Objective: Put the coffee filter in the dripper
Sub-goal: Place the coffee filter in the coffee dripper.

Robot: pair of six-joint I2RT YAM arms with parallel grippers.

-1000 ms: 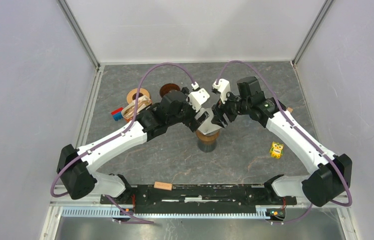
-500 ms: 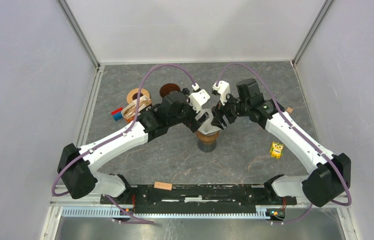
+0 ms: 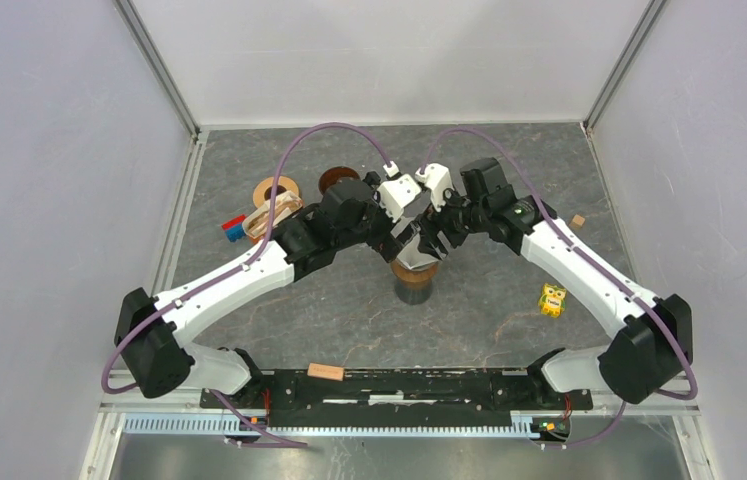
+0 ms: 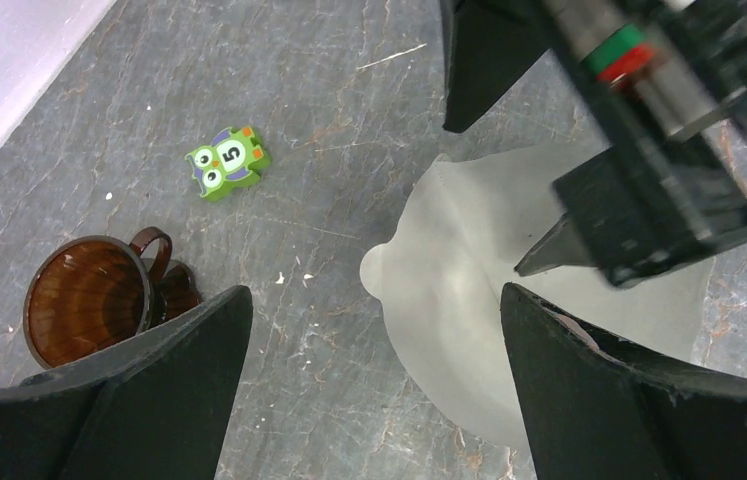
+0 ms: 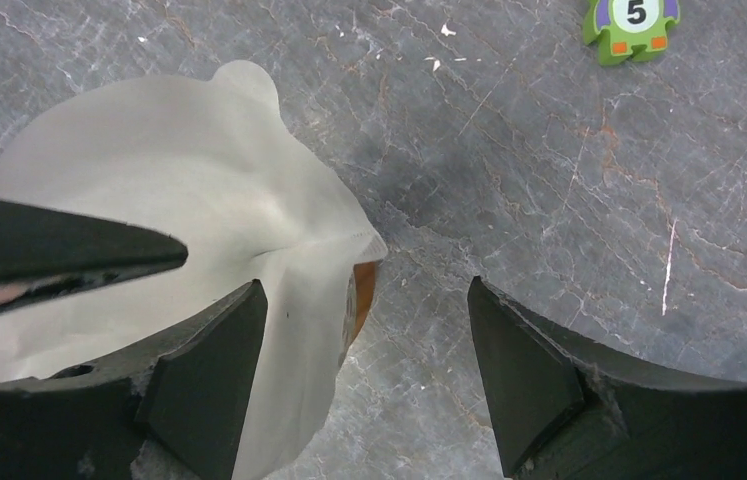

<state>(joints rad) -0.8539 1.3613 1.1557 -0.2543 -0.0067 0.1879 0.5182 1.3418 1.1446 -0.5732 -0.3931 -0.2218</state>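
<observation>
The white paper coffee filter lies creased and tilted over the dripper, a clear glass vessel with a brown collar at mid-table. Both grippers hang just above it, tips close together. My left gripper is wide open; in its wrist view the filter reaches between the fingers, close to the right one. My right gripper is open too, its left finger lying against a fold of the filter. Neither grips the paper. Only the top of the dripper is hidden under the filter.
A brown ribbed cup with a handle stands behind the left arm. An orange roll and a blue and red block lie at the far left. An owl toy and a small wooden cube lie right.
My right gripper has shifted left, closer to the left gripper above the filter, and its jaws have widened a little. The left arm has barely moved.
</observation>
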